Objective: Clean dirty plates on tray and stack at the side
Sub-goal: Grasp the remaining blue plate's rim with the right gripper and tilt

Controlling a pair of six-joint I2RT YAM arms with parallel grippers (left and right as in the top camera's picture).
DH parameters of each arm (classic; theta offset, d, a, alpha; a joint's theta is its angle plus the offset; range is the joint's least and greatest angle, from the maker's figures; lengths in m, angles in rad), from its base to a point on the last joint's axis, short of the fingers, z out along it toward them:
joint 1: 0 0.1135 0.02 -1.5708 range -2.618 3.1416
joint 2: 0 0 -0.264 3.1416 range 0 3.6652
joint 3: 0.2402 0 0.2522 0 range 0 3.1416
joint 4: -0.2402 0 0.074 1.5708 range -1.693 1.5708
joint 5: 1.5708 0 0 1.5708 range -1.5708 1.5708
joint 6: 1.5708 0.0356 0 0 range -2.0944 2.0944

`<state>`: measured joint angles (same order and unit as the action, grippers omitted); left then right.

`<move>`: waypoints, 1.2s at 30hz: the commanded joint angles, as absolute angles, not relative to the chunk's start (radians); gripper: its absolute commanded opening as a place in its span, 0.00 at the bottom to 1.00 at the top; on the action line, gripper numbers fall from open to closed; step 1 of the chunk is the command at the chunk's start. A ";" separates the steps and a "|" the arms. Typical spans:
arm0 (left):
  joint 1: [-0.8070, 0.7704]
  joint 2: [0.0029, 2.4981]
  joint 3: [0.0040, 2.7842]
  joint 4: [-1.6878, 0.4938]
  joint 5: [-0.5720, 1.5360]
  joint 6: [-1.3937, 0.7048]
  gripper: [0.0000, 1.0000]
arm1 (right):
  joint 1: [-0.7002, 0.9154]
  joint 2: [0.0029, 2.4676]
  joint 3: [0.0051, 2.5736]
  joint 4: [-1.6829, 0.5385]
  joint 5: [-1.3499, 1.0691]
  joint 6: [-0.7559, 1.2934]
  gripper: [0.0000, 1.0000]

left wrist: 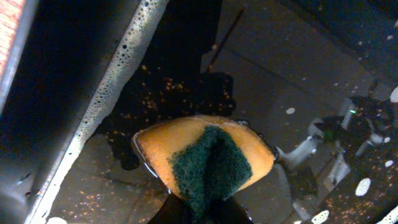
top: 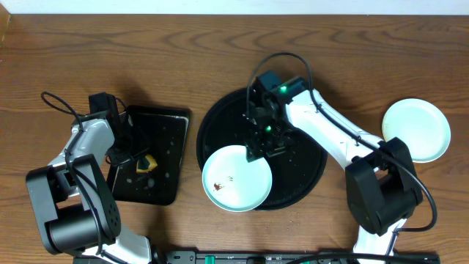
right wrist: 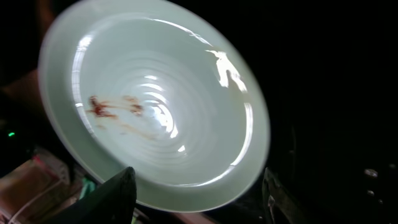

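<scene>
Right under the right gripper [top: 267, 143] is the dirty plate [top: 237, 178]. It's pale turquoise and hangs half over the round tray [top: 308, 172], on the rim nearest the robot. From the right wrist view you can see brown smears [right wrist: 102, 107] across the middle of it, so this one isn't clean yet. That gripper's fingers [right wrist: 115, 196] stand well apart on either side of the plate's near edge. I'd call it open rather than clamped, since nothing looks pinched. Way out past that arm's elbow, off the tray on the bare bench [top: 220, 59], sits a clean plate [top: 416, 130] with no marks I can make out. My guess is that's the start of the stack, so one's done. The left gripper [top: 139, 158] is closed tight on a sponge [left wrist: 205, 162], yellow with a green scrubby side. It's holding it down in the sudsy water of the small rectangular tray [top: 165, 125], well apart from the dirty plate. So roughly: one plate finished and parked, and one smeared plate waiting for a scrub. After that it has to go over beside or on top of the clean one. I only see two plates in these shots, so I can't say whether more are left.
</scene>
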<state>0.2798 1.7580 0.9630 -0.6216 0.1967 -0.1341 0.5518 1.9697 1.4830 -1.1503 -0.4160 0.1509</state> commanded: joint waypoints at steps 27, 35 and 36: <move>0.280 1.811 0.944 -0.632 0.176 -0.144 0.07 | 0.596 1.975 1.240 -0.829 -0.482 0.251 0.01; 0.280 1.811 0.944 -0.633 0.176 -0.147 0.07 | 0.596 1.975 1.240 -0.814 -0.472 0.273 0.34; 0.280 1.811 0.944 -0.634 0.176 -0.147 0.08 | 0.597 1.975 1.240 -0.813 -0.472 0.273 0.33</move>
<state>0.2798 1.7588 0.9638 -0.6235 0.1974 -0.1345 0.5896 1.9701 1.2461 -0.8162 -0.4633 0.2604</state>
